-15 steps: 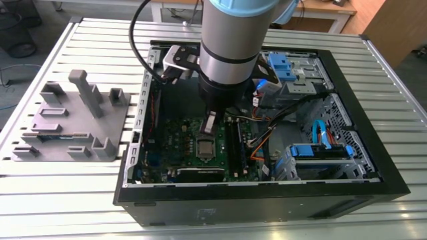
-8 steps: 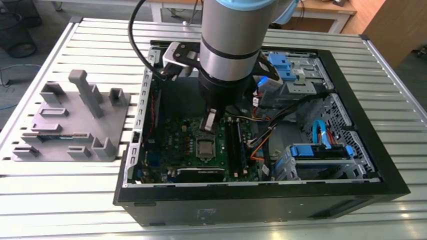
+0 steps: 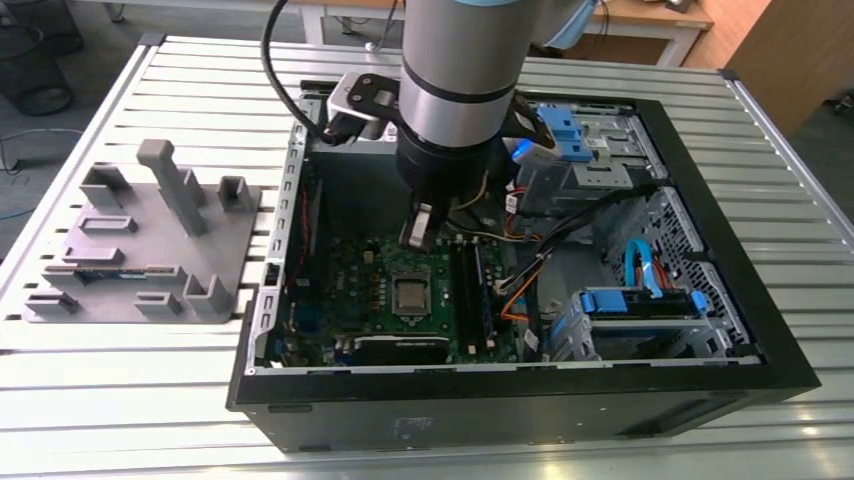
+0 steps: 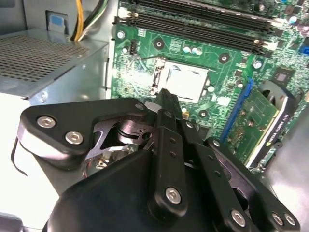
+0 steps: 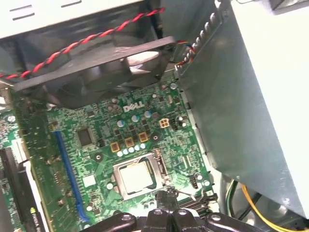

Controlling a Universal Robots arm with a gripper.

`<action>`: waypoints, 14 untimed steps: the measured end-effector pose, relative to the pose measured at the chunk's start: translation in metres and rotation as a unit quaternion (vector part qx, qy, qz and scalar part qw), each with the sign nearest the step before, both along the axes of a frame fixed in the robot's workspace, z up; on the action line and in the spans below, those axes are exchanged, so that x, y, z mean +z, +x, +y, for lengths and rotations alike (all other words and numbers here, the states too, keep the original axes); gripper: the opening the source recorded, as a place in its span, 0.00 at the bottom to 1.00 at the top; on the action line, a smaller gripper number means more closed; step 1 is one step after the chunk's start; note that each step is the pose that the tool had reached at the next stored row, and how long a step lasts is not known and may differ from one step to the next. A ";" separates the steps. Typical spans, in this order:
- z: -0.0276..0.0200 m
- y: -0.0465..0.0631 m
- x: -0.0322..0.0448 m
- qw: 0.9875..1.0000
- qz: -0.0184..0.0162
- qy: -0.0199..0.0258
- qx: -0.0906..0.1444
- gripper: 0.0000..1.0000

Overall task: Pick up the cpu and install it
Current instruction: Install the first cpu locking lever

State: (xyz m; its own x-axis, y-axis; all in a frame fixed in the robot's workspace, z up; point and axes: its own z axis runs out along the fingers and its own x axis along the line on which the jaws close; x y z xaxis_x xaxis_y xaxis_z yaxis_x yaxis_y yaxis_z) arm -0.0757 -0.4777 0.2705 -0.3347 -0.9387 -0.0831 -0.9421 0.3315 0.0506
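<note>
Two black fingers point(image 4: 166, 104) of my gripper point(image 4: 164, 96) are pressed together with nothing between them, hanging just above the green motherboard point(image 4: 145, 46). In the second wrist view the cpu point(image 4: 186, 79) sits seated in its socket at about one o'clock from my fingertips, silver top up. In the first wrist view the cpu point(image 5: 135, 176) lies at about ten o'clock of my fingertips point(image 5: 169, 212). Around it stands the open computer case point(image 3: 747, 330), with a grey parts fixture point(image 3: 147, 250) at nine o'clock on the slatted table point(image 3: 80, 400).

Shiny metal-topped cpu point(image 5: 135, 177) in green motherboard point(image 5: 96, 145); matt black metal tool point(image 4: 161, 96).
</note>
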 end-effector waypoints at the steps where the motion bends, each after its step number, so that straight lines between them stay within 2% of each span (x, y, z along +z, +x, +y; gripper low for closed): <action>1: 0.0012 0.000 0.0000 1.000 0.000 0.000 0.000 0.11; 6: 0.0056 0.003 -0.0002 1.000 0.000 0.000 -0.003 0.11; 14: 0.0162 0.009 -0.0003 1.000 0.000 -0.001 -0.010 0.11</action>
State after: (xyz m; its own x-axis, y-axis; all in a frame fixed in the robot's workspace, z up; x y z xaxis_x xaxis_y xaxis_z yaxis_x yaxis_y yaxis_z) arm -0.0665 -0.4614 0.2702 -0.3539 -0.9317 -0.0815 -0.9351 0.3508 0.0501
